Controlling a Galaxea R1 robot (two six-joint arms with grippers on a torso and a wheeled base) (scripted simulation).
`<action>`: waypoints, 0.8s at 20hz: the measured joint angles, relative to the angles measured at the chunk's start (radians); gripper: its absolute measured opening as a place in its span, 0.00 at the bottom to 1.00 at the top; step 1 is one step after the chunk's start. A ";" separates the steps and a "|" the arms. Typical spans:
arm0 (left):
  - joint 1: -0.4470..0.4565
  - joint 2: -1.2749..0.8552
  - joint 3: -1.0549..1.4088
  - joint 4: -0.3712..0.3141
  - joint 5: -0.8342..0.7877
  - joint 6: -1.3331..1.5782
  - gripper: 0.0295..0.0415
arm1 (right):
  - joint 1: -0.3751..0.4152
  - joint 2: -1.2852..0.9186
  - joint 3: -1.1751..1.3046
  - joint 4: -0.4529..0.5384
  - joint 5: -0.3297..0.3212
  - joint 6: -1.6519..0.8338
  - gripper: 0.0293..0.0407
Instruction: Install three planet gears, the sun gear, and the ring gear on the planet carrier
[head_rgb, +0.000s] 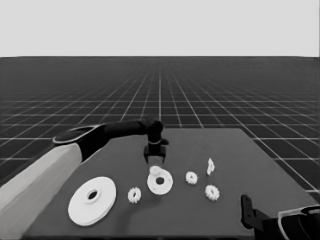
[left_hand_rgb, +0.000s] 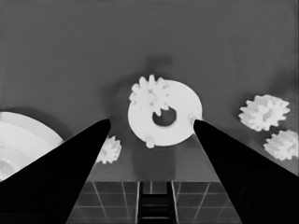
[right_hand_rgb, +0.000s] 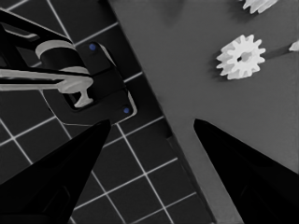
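Left pincer (head_rgb: 155, 159) hovering just behind the smaller round part (head_rgb: 160, 183) near the middle of the tabletop (head_rgb: 235, 145), fingers apart and empty, with one planet gear (left_hand_rgb: 150, 95) already seated on that part's far rim, beside the centre hole. Three more gears loose on the tabletop: one (head_rgb: 134, 195) between the smaller and the larger round part (head_rgb: 92, 200), nearest this pincer, two (head_rgb: 191, 177) (head_rgb: 212, 192) off toward the right arm's side, near the thin white piece (head_rgb: 210, 166). Right pincer (head_rgb: 248, 212) parked at the near right corner, fingers apart, holding nothing; probably a short sideways reach next for the left arm to the closest loose gear.
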 joint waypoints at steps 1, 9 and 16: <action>0.014 -0.192 0.390 0.028 0.024 -0.201 0.75 | 0.000 0.000 0.000 0.000 0.000 0.000 0.81; 0.045 -0.415 0.753 0.059 0.052 -0.334 0.75 | 0.000 0.000 0.000 0.000 0.000 0.000 0.81; 0.268 -0.389 0.629 0.278 0.004 -0.248 0.75 | 0.000 0.000 0.000 0.000 0.000 0.000 0.81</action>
